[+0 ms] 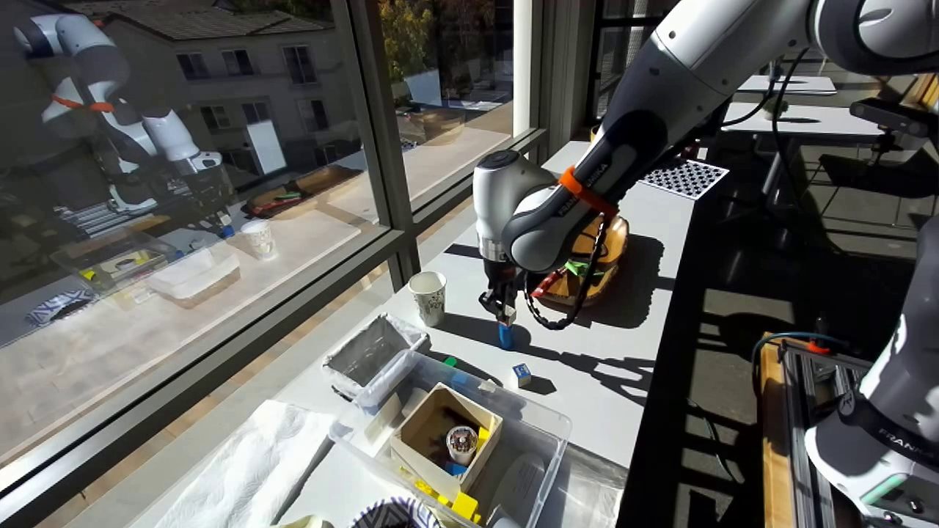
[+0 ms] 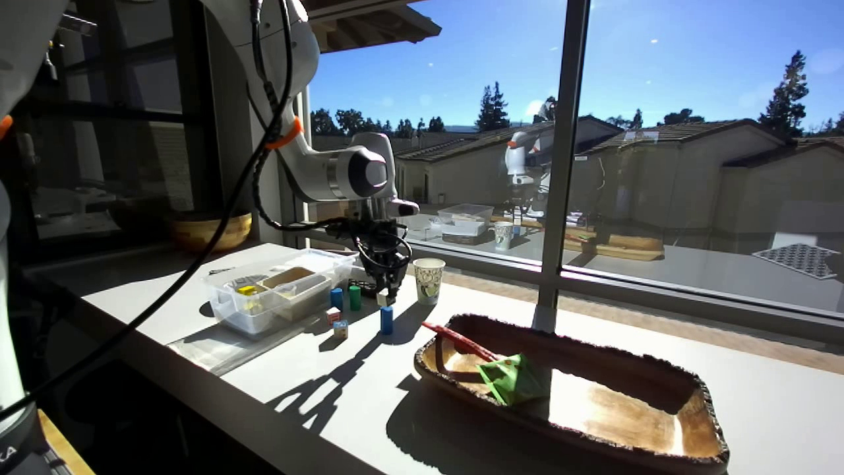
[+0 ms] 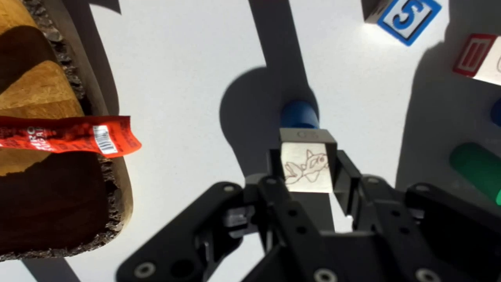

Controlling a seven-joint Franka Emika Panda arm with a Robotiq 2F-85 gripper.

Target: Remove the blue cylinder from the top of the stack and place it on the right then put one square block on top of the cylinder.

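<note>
Blue cylinder (image 2: 386,321) upright on white table (image 2: 778,396); square block (image 3: 303,168) held directly over its top.
The gripper (image 3: 309,172) is clamped on two opposite sides of the square block, whose fish-printed face shows in the wrist view; contact between block and cylinder cannot be confirmed. In an exterior view, a blue-edged block (image 2: 340,330) and a red-edged block (image 2: 333,316) rest just beside each other, near the blue cylinder. A green cylinder (image 2: 355,298) and a second blue cylinder (image 2: 337,299) stand upright near the clear plastic bin (image 2: 264,320). A paper cup (image 2: 428,280) stands near the gripper. Across from the bin, a brown tray (image 2: 613,409) holds a green packet (image 2: 514,379) and a red packet (image 2: 461,341) projecting over the rim.
</note>
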